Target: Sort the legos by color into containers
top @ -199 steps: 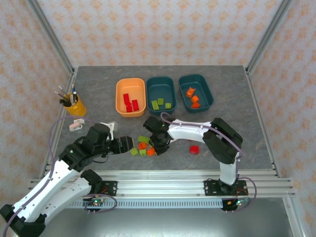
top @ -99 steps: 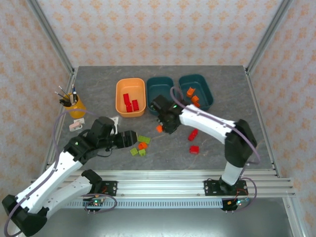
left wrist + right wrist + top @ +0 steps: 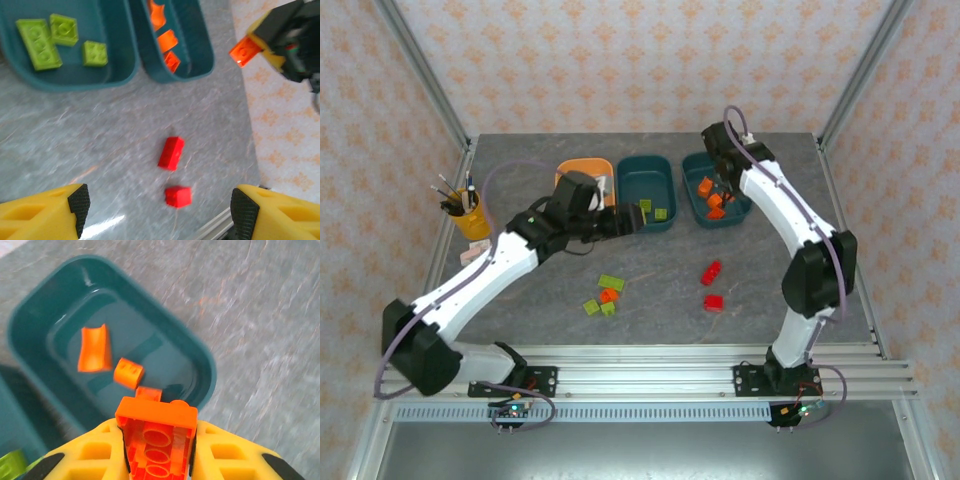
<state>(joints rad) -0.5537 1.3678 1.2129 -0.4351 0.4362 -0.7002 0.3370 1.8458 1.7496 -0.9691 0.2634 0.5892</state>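
My right gripper is shut on an orange lego and hangs over the right teal container, which holds three orange legos. From above, that right gripper is at the back right. My left gripper is open with nothing between its fingers, at the front of the middle teal container. That container holds three green legos. The light orange container is partly hidden by my left arm. Two red legos and a loose cluster of green and orange legos lie on the table.
A yellow pen cup stands at the left edge with a small white object in front of it. Metal frame posts stand at the back corners, and a rail runs along the near edge.
My right gripper lifted an orange lego from the cluster and carried it back to over the right teal container. My left arm swung from the cluster up toward the middle container, staying open.
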